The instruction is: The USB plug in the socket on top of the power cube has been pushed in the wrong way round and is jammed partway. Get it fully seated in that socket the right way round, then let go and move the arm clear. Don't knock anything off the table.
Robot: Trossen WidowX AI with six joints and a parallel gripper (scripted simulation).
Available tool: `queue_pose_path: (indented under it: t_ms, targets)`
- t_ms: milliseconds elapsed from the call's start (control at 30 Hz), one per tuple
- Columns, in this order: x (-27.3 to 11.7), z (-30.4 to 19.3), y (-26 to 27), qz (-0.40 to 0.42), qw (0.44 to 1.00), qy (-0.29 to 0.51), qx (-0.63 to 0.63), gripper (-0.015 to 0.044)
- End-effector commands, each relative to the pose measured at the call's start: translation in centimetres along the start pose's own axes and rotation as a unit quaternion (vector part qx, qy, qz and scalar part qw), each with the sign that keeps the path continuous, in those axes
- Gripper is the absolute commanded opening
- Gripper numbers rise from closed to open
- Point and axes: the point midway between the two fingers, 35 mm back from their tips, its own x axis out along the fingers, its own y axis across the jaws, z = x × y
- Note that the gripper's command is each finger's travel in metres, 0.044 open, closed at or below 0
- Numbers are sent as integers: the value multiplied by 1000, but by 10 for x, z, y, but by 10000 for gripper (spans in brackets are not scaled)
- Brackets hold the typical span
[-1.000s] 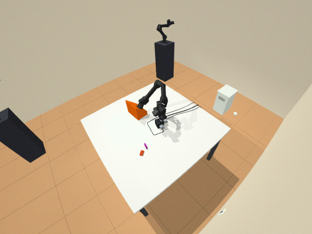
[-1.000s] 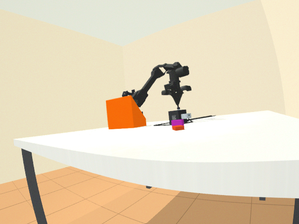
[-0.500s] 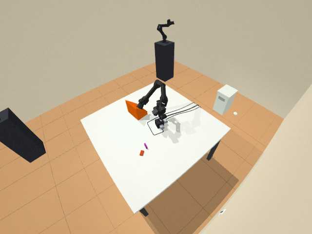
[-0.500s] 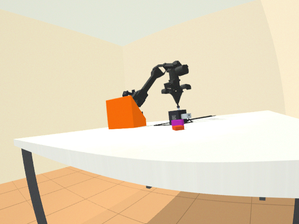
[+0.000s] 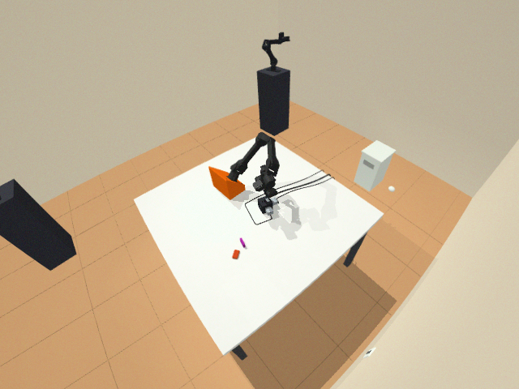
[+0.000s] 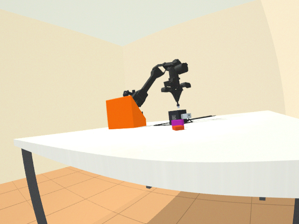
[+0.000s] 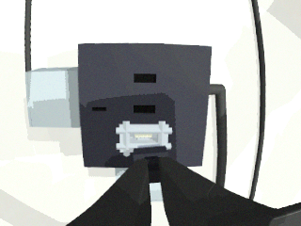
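The dark power cube (image 5: 263, 205) (image 6: 173, 113) (image 7: 188, 68) stands on the table. Its top has dark slots and a socket with a pale raised frame (image 7: 143, 126); yellowish contacts show inside, and no plug fills the part in sight. My gripper (image 5: 269, 196) (image 6: 178, 102) (image 7: 153, 169) points down, shut on the USB plug (image 6: 178, 105). The plug has a dark body and a silvery lower end, and is held upright just above the cube, clear of its top in the exterior view. In the wrist view the fingers hide most of the plug. Which way round it faces cannot be told.
Pale blocks (image 6: 186, 116) (image 7: 52, 96) stick out from the cube's sides. Black cables (image 5: 303, 183) (image 7: 221, 137) run around and behind it. An orange wedge-shaped block (image 5: 226, 186) (image 6: 120, 113) stands by the arm's base. A purple piece (image 5: 242, 242) (image 6: 177, 122) and a red block (image 5: 236, 254) (image 6: 178, 128) lie nearer the table's front.
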Motion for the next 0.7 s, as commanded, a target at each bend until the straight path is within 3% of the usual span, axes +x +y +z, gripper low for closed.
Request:
queue_pose_path:
  t_ms: [0, 667]
  targets:
    - [-4, 1, 0, 1, 1000, -1, -2, 0]
    - [-9, 0, 0, 0, 999, 0, -54, 0]
